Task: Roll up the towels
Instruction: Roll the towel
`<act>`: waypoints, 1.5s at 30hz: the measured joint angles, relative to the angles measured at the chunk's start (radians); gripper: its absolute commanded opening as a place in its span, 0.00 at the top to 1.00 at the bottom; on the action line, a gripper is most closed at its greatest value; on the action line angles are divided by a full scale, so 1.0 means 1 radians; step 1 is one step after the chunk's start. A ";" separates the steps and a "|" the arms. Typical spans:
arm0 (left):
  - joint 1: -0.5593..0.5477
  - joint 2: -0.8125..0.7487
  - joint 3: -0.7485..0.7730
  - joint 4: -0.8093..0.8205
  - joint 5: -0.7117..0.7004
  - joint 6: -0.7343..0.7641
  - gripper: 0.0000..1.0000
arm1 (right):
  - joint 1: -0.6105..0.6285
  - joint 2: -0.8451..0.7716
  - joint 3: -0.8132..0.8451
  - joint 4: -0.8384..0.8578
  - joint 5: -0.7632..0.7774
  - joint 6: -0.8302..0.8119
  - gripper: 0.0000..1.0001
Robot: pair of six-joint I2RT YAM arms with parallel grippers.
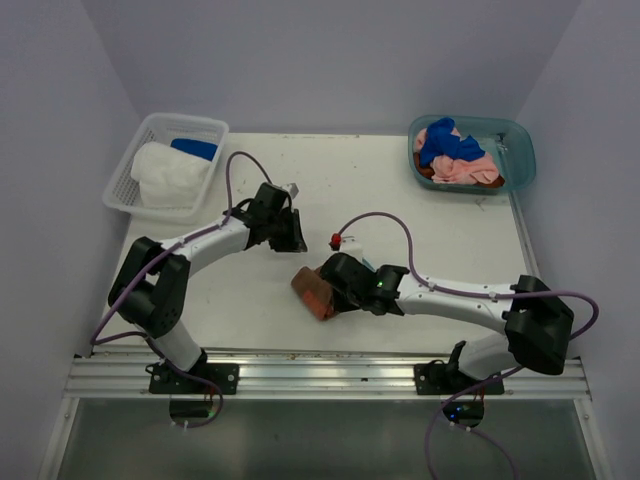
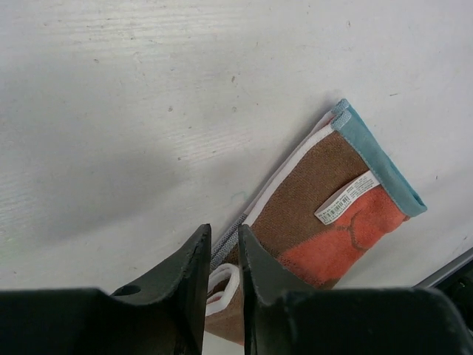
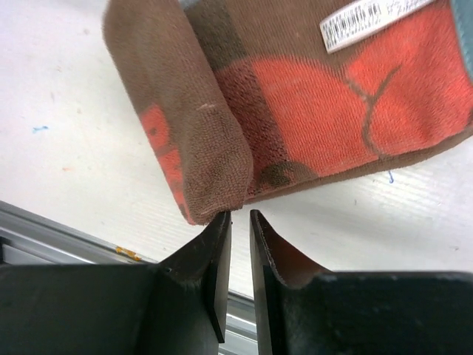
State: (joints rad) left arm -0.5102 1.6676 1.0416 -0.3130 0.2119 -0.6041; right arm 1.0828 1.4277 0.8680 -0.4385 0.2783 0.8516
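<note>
Jaws of the right gripper are seen parted by a narrow slot, with nothing between them. The tips are held just short of the brown and orange towel, one tip all but touching its rolled end.

Jaws of the left gripper are likewise set a little apart. A white hem is glimpsed through their gap in the left wrist view, but whether it is touched or merely lies beneath cannot be told. From above, this gripper is seen apart from the towel, just beyond its far side.

Brown and orange towel: laid on the white surface, near the middle, toward the near edge. One end is turned over into a thick roll; the rest is spread flat. A teal hem is noted along one end and a white label on the upper face.

White mesh basket, far-left corner: a white towel and a blue towel are held in it.

Teal tub, far-right corner: a blue cloth and a pink cloth are heaped loosely inside.
</note>
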 measured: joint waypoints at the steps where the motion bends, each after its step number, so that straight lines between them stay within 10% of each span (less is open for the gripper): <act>1: 0.002 0.000 0.005 -0.005 -0.003 0.005 0.75 | 0.006 -0.002 0.019 -0.014 0.015 -0.009 0.79; 18: 0.016 -0.066 0.017 -0.089 -0.055 0.022 0.75 | 0.045 -0.073 0.047 -0.171 0.158 -0.031 0.83; 29: 0.027 -0.222 -0.051 -0.151 -0.127 0.022 0.73 | 0.175 0.164 0.335 -0.166 0.198 -0.186 0.73; 45: 0.044 -0.454 -0.398 -0.157 -0.043 -0.053 0.44 | 0.104 0.209 0.267 -0.098 0.117 -0.232 0.86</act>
State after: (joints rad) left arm -0.4664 1.2133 0.6434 -0.4702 0.1692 -0.6567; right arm 1.1870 1.6367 1.1351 -0.5362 0.3950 0.6201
